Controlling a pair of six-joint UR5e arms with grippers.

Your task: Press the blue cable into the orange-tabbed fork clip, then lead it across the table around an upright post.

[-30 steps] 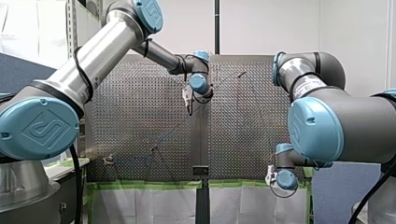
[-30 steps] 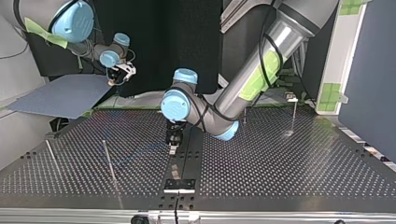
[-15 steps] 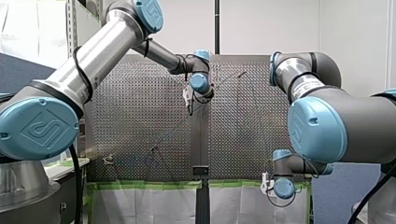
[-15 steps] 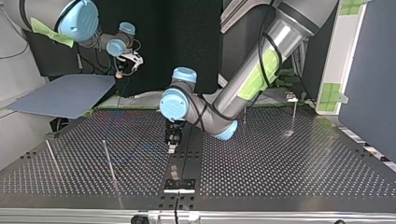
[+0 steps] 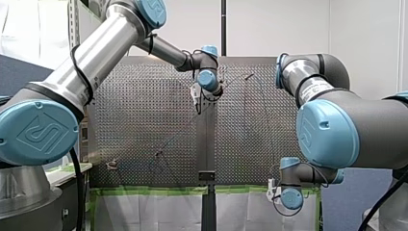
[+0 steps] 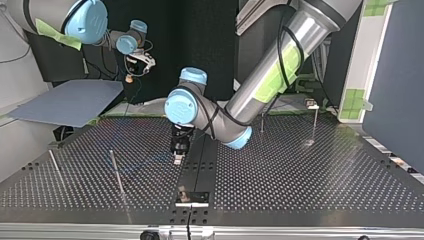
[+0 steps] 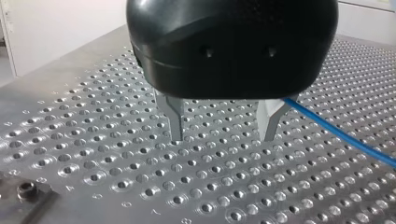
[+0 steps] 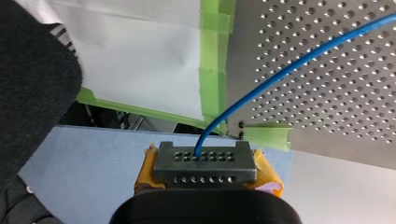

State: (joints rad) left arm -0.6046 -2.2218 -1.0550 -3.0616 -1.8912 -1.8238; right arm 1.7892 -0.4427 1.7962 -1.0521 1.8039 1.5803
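The blue cable (image 8: 299,63) runs from a dark holed connector block (image 8: 204,161) out over the perforated table (image 8: 336,93). My right gripper (image 8: 205,175) is shut on that block with its yellow pads, off the table's edge (image 6: 131,75). My left gripper (image 7: 223,137) hangs open just above the table near its middle (image 6: 177,159), nothing between its metal fingers. The cable (image 7: 341,135) passes just outside one finger. A small clip (image 6: 312,105) sits at the top view's far right; its colour is too small to tell. Upright posts (image 6: 116,172) (image 6: 53,165) stand at the top view's left.
Two more thin posts (image 6: 315,125) (image 6: 261,124) stand at the top view's far right. A black bracket (image 6: 192,197) sits on the seam at the near edge in the top view. A blue-grey board (image 6: 70,102) lies beyond the table under my right gripper.
My right gripper has carried the connector rightward and up in the top view. My left gripper has shifted slightly left there and stays open.
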